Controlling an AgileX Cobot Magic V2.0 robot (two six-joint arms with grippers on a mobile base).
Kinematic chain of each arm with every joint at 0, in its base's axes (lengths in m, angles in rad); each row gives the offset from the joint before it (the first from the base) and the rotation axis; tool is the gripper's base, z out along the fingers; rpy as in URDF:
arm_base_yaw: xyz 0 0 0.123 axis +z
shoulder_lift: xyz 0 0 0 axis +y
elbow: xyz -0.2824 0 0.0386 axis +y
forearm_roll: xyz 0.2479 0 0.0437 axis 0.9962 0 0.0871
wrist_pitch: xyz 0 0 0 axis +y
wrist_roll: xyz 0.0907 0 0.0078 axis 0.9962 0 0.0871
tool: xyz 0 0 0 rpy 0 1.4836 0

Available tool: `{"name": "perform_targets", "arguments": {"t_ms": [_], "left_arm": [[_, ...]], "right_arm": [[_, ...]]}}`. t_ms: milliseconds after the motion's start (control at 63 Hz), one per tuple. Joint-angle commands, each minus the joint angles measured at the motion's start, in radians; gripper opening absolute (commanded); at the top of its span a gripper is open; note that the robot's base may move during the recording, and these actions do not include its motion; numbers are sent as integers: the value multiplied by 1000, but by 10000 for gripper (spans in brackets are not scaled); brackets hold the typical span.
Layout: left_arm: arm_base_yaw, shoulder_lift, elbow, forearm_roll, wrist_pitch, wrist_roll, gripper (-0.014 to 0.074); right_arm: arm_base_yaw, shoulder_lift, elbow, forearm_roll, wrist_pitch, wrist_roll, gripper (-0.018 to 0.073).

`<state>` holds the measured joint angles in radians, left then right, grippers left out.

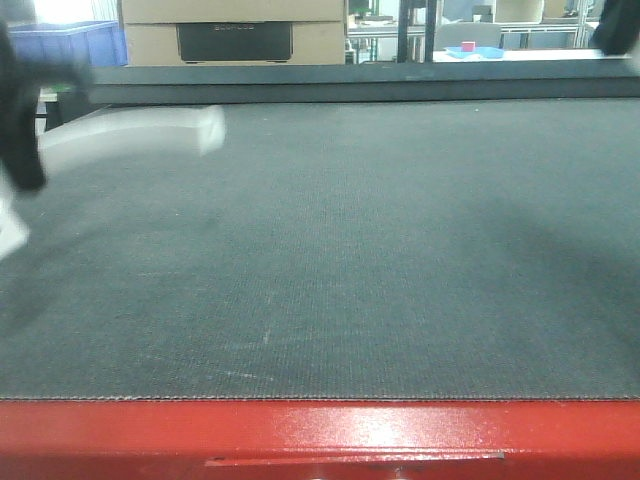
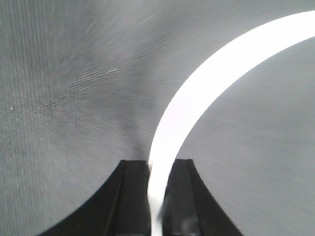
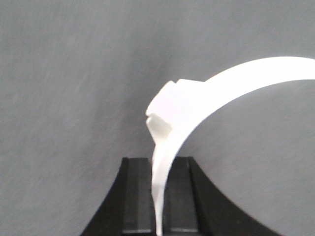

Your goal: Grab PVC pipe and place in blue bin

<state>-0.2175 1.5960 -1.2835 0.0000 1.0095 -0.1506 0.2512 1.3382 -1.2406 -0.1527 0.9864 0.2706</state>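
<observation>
Dark grey matting covers the table (image 1: 350, 250), which has a red front edge (image 1: 320, 435). Behind it stand cardboard boxes (image 1: 235, 30) and, at the far left, the blue bin (image 1: 75, 42). Finding one: the pipe (image 1: 130, 135), a white curved length, hangs above the table's far left part, off the surface and blurred in the front view, beside the dark left arm (image 1: 20, 110). Finding two: in the left wrist view the left pincer (image 2: 157, 164) is clenched on the pipe, one black finger on each side, with the curve sweeping up and away to the right. Finding three: the right pincer (image 3: 156, 162) likewise grips a white curved piece (image 3: 236, 81) with a blocky notched end. I cannot tell whether this is a second pipe or part of the same one. The front view shows the right arm (image 1: 612, 30) only as a dark smear in the top right corner, well apart from the left arm. Assessment: the grab is done, and I judge the carry to the bin to be the step in hand. The bin lies beyond the table's back edge, near the held pipe. The next move calls for me to take the left arm over that edge, keep the pipe's free end clear of it, and bring the pipe above the bin's opening before loosening the grip. The bin's inside is hidden from here.
</observation>
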Motion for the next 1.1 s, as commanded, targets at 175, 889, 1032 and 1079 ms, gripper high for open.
{"name": "perform_targets", "arguments": {"t_ms": [175,889,1032,1079], "left_arm": [[-131,-265,90,-18,-331,-15,-111],[-105,-713,481,-6,-712,-89,-111],[-105,-740,481,16,-734,-89,-111],[-105,-748,481,16,-750,-89,-111]], "right_arm": [[1,-143,70,-72,-231,-1,-168],[-121,-622,525,-98,-616,79,-161],[-110,-644,519,-70,-650,67,-161],[-102,-644,514,-70,-652,44,-161]]}}
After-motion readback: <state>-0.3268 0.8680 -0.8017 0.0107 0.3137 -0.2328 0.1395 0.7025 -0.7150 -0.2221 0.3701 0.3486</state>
